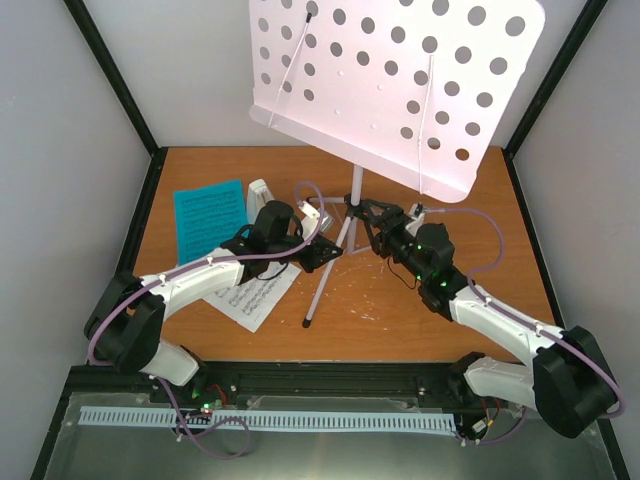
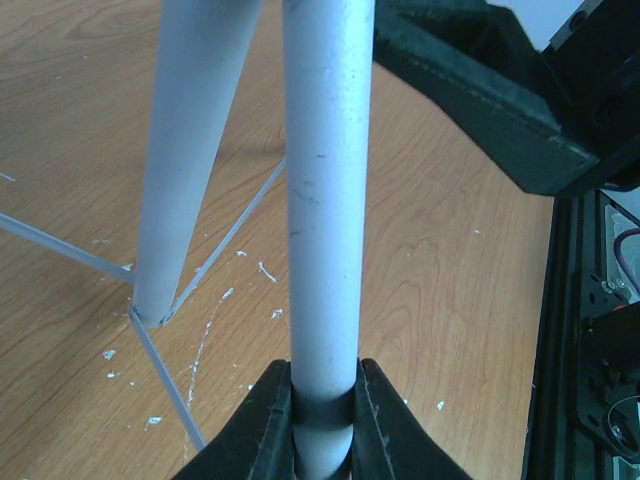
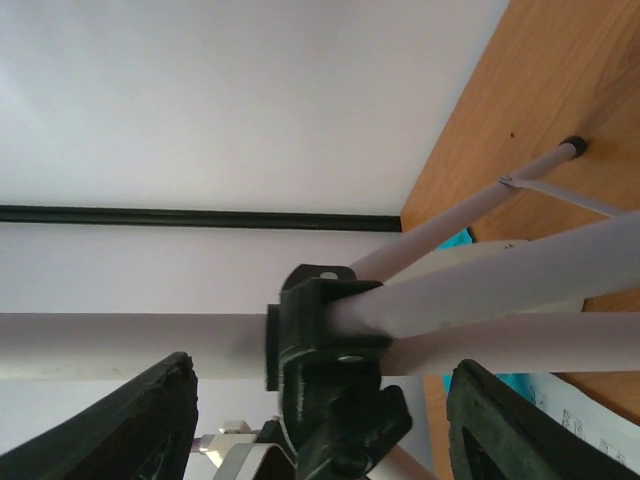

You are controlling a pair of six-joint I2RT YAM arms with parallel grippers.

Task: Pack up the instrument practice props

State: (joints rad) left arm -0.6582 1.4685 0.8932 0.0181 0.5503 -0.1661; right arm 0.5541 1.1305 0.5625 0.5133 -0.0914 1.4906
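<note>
The lilac music stand stands mid-table, its perforated tray (image 1: 400,80) high over its pole (image 1: 356,185). My left gripper (image 1: 325,252) is shut on one tripod leg (image 2: 325,200), with the pads (image 2: 372,400) tight on both sides of it. My right gripper (image 1: 372,222) is open, its fingers (image 3: 140,420) set wide on either side of the black tripod hub (image 3: 320,340). A bright-blue page (image 1: 210,218) lies at the left. A white page (image 1: 255,295) lies under my left arm. The white metronome (image 1: 262,195) stands behind my left wrist.
A tripod leg ends in a black foot (image 1: 308,322) toward the near edge. Another leg (image 2: 190,150) and thin braces (image 2: 60,250) spread over the scratched wooden table (image 1: 480,260). Grey walls close in at the left, right and back.
</note>
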